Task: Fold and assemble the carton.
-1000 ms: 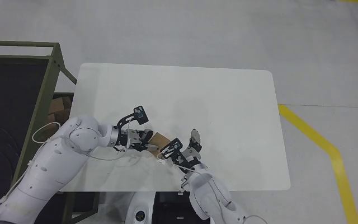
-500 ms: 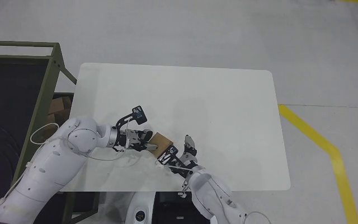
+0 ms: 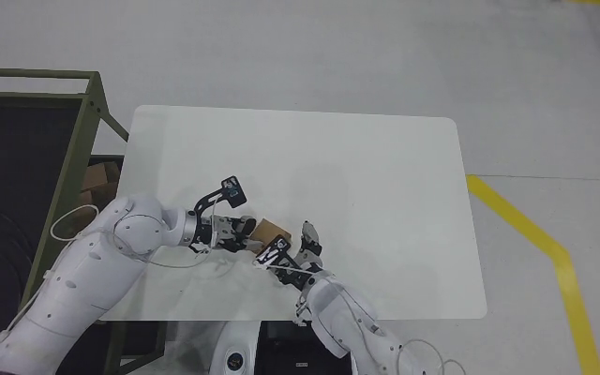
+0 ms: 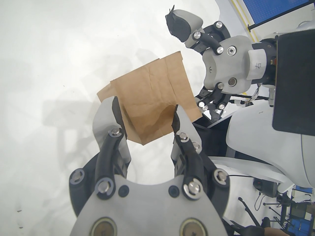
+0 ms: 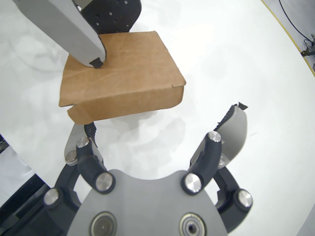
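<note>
Down near the front edge of the white table (image 3: 394,169), left of its middle, is the brown carton (image 5: 120,74), one flap bent downward. The left gripper (image 4: 146,116) clamps one end between its fingers, with a pad pressed on the top face. The right gripper (image 5: 162,121) is spread wide at the opposite end. One fingertip (image 5: 89,128) is just beneath the bent flap; the other is clear of the carton.

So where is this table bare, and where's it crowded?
Bare: the far half of the table and the side toward the yellow floor line. Crowded: the near edge, where the left tool grips the carton with the open right tool beside it.
</note>
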